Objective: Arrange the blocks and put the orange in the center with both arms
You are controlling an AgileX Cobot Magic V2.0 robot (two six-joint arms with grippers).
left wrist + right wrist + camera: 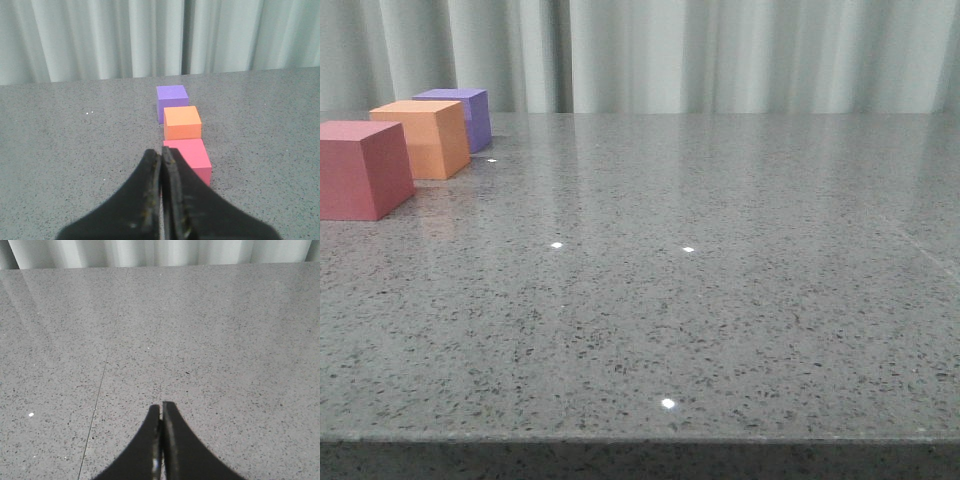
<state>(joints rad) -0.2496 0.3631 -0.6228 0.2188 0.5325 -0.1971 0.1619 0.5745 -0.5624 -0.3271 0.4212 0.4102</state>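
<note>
Three cubes stand in a single row on the far left of the grey speckled table (720,300), receding toward the pale curtain (720,50). The pinkish-red cube (360,168) is nearest, the orange cube (423,138) sits in the middle just behind it, and the purple cube (460,115) is farthest. No gaps show between them in the left wrist view.

The left gripper (161,152) is clenched, fingers pressed together, empty, hovering just short of the pinkish-red cube. The right gripper (161,407) is likewise clenched and empty over bare tabletop.
</note>
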